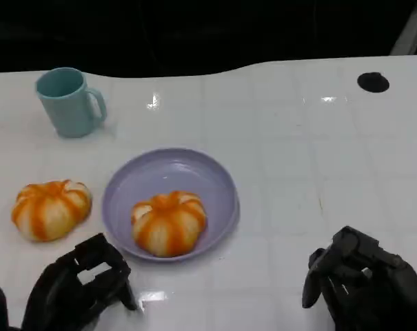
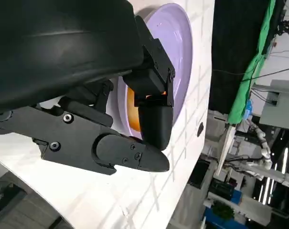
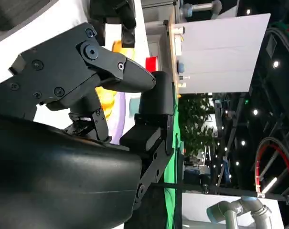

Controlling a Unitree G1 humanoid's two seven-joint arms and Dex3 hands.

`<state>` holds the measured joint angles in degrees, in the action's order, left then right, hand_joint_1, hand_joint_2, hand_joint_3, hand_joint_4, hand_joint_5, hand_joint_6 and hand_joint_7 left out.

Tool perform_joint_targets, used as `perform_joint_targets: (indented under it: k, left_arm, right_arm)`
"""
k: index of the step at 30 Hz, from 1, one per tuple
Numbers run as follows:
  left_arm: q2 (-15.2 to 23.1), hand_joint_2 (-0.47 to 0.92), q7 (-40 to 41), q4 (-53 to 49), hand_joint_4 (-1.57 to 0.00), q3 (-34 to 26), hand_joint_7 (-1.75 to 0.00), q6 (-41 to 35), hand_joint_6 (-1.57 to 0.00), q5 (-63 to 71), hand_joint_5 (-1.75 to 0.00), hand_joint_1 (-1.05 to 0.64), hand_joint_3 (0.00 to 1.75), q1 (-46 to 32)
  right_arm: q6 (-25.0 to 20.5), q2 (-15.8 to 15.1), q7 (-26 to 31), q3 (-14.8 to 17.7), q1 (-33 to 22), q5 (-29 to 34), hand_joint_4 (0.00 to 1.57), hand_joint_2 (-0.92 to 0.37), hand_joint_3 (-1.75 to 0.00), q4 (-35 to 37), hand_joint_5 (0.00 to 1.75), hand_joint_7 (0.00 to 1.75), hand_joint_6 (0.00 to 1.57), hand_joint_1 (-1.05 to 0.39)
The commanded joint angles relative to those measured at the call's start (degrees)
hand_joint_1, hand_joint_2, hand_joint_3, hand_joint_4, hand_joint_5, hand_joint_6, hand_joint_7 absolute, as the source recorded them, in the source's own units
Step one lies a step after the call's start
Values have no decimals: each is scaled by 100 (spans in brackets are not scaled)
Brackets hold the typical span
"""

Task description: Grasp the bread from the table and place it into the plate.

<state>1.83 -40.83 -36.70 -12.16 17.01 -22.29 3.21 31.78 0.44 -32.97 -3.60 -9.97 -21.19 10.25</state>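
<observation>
One orange-and-cream striped bread point(image 1: 168, 222) lies inside the lilac plate point(image 1: 129, 178) in the middle of the table. A second striped bread point(image 1: 51, 209) rests on the white table just left of the plate. My left hand point(image 1: 80, 283) hovers near the front edge, below that bread and the plate, fingers together and holding nothing. My right hand point(image 1: 363, 279) sits at the front right, well away from the plate, also holding nothing. In the left wrist view the plate point(image 2: 177, 38) and a sliver of bread point(image 2: 131, 112) show past the fingers point(image 2: 154, 124).
A teal mug point(image 1: 70, 102) stands at the back left. A black round mark point(image 1: 373, 82) sits on the table at the far right. The table's far edge runs along a dark background.
</observation>
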Motion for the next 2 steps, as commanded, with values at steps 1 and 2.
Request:
perform_joint_targets:
  k: [1,2]
  left_arm:
    - [106,92,-22,-165,-76,-74,-139,0,-71,-24,-169,-57,8,-15]
    - [106,92,-12,-171,-76,-71,-139,-2,-71,-27,-169,-57,8,-13]
  right_arm:
    - [49,9,-131,69,46,-124,63,-60,-89,46,174,137,67,-34]
    - [65,13,-167,77,54,-136,63,-62,-87,65,174,135,68,-35]
